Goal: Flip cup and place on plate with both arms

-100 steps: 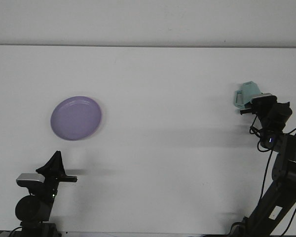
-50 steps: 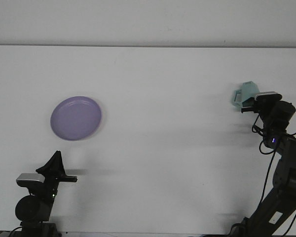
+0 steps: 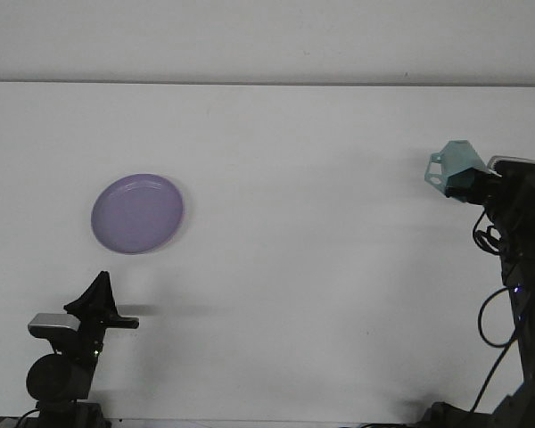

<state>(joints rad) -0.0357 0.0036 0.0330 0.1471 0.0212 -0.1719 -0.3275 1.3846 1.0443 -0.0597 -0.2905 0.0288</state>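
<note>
A purple plate (image 3: 137, 213) lies on the white table (image 3: 294, 223) at the left. At the right, a small teal cup (image 3: 454, 166) with a handle is held in the air by my right gripper (image 3: 469, 183), tilted above the table. The right arm rises from the bottom right corner. My left gripper (image 3: 96, 297) rests low at the bottom left, below the plate and apart from it, with nothing in it that I can see.
The table's far edge (image 3: 267, 84) runs across the top against a pale wall. Black cables (image 3: 495, 312) hang along the right arm.
The right gripper has lifted the cup and moved it up and to the right, and the cup has tilted. The left arm has stayed put.
</note>
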